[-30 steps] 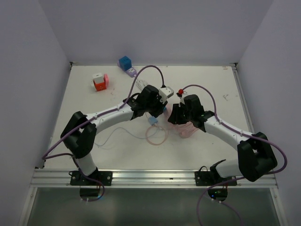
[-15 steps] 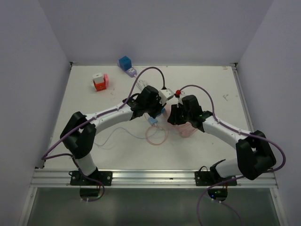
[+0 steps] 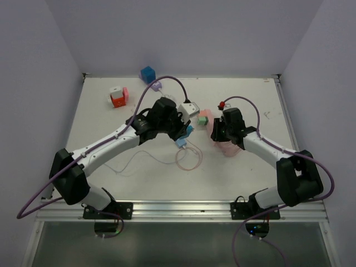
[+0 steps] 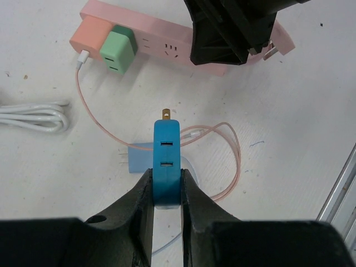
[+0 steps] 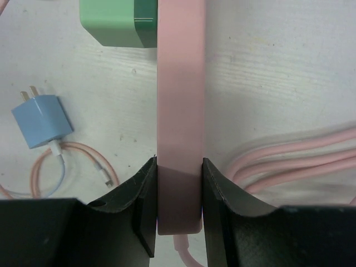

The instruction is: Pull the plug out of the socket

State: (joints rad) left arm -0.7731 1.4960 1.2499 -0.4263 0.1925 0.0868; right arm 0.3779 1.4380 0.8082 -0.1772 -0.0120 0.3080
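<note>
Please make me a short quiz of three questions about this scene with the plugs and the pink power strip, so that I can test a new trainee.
1. True or false: the blue plug held by the left gripper is seated in the pink power strip.
2. What does the right gripper clamp? A) white cable B) pink power strip C) light blue charger
3. What colour is the plug that sits in the strip?

Key: 1 false, its prongs are bare and it is apart from the strip. 2 B. 3 green, the green plug.
</note>
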